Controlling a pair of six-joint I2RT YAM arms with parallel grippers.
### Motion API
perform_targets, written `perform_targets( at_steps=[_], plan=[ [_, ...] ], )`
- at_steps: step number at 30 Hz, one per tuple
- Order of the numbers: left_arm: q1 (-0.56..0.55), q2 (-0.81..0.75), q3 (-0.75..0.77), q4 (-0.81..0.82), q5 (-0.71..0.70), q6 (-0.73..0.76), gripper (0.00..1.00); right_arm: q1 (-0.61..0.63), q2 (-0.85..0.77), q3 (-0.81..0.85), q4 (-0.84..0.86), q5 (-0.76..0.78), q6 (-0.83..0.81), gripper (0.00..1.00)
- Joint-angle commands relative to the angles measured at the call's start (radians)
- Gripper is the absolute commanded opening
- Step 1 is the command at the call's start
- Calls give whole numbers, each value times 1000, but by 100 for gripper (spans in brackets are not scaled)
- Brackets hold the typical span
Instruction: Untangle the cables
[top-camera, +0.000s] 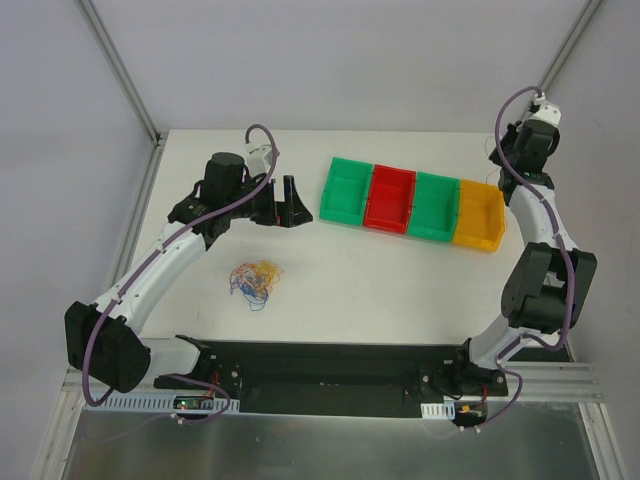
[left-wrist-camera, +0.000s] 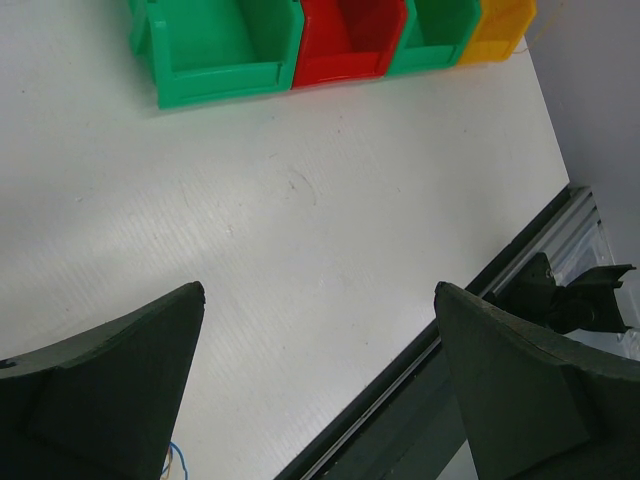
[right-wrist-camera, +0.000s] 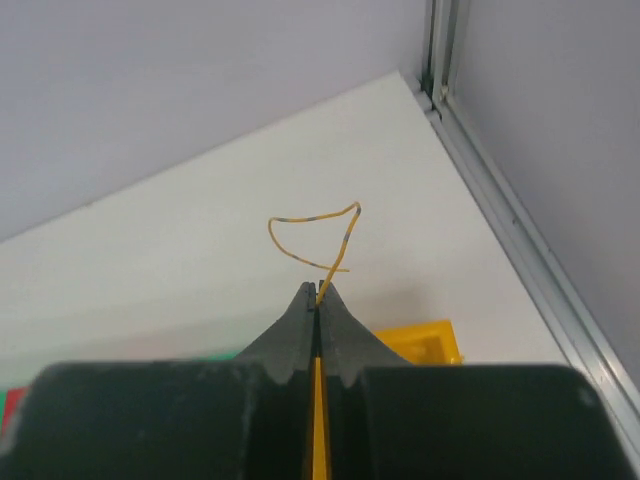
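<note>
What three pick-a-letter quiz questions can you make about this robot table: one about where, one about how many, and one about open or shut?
1. Where is the cable tangle?
A) in a bin
B) on the table, near the left arm
C) on the floor

2. How many bins stand in the row?
A) two
B) six
C) four

3. How is the right pincer?
A) shut on a yellow cable
B) wide open
C) shut, empty

Answers:
1 B, it lies loose on the white tabletop.
2 C, they go green, red, green, yellow.
3 A, the strand sticks out between its closed fingers.
</note>
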Motion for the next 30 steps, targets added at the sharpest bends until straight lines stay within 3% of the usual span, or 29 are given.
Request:
perform_targets(
  at_steps=[1,7,16,22,30],
  plan=[
    [-13,-37,-9,40,30,7,98,-31,-4,-80,432,-58,-61,0],
    [-12,-8,-15,44,13,22,98,-48,109,-61,612,-217,-9,0],
    [-12,-2,-14,44,18,25,98,-53,142,-354,1118,-346,334,0],
    [-12,-25,-12,42,20,27,98,-36,126,-391,1137,-329,362,0],
    [-12,-43,-14,44,13,33,98,-9,153,-250,1092,-352,503,0]
  ],
)
